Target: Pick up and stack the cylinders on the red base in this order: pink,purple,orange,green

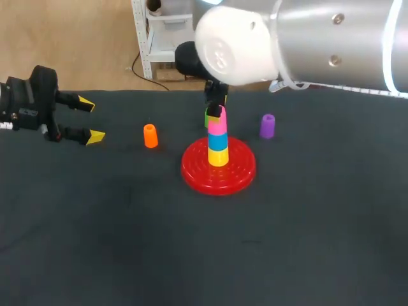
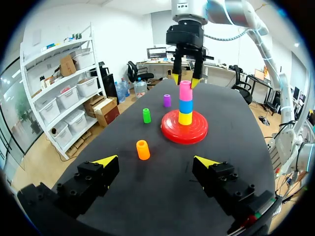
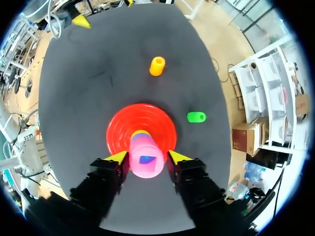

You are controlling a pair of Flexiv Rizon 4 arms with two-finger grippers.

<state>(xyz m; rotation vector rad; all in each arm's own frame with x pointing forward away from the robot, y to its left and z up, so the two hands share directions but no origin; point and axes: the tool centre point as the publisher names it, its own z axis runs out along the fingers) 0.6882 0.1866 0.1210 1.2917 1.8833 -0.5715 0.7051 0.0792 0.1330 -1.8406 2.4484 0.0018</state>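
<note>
Reach for the next piece is hinging on where the purple cylinder (image 1: 267,126) is lying: it is standing upright on the desk (image 1: 319,242), near the red base (image 1: 218,171) on the right arm's side and well apart from the left jaws. The right jaws are hanging straight down over the stack, level with the pink cylinder (image 1: 217,125), which is sitting on a blue piece (image 1: 218,142) and a yellow piece (image 1: 218,157) on the base. Whether they are pinching it or standing just clear of it, I cannot tell. The left jaws are spread wide and holding nothing, hovering over the desk's left side, with the orange cylinder (image 1: 150,136) standing upright between them and the base. The green cylinder (image 2: 146,115) is standing on the far side of the stack, partly hidden in the head view. By my judgement the right arm is sitting nearer to purple, so the move is calling for a lift clear of the stack, a short sideways shift, then a descent along the cylinder's upright axis
</note>
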